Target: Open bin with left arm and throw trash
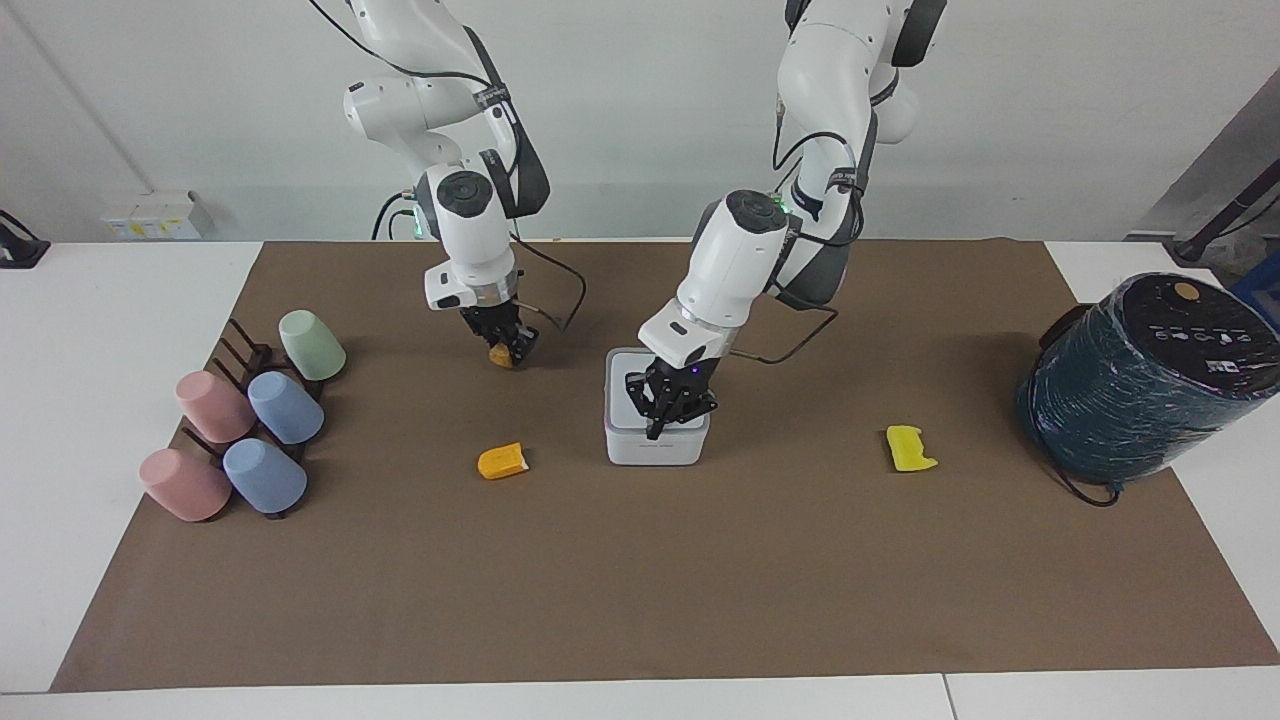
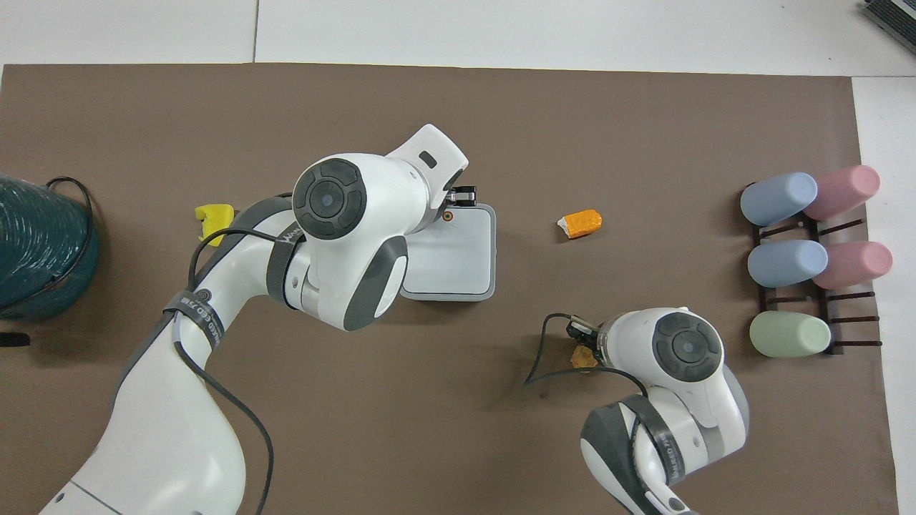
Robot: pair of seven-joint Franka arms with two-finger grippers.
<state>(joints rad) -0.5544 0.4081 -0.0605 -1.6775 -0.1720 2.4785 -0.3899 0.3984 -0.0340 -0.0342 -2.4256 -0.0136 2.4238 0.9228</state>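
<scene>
Left gripper point(image 1: 668, 412), black with two fingers, hangs right down on the bin point(image 1: 655, 447), over the lid edge that carries the orange dot point(image 2: 447, 215); its fingers are closed. That bin, a small white square box with rounded corners, sits at the middle of the brown mat point(image 1: 640, 590), lid down. It looks like light, stiff, smooth plastic, so a hard push could slide the whole box; the best hold is probably the lid's lip by the dot, away from the hinge. Right gripper point(image 1: 505, 350) is clamped on the brownish-yellow lump point(image 1: 499, 356), low over the mat, on the bin's right-arm side. An orange wedge point(image 1: 501, 461) lies beside the bin on that same side, and a yellow notched piece point(image 1: 910, 448) lies well apart on the bin's left-arm side. All three scraps look small, light and firm enough to pinch across the middle.
</scene>
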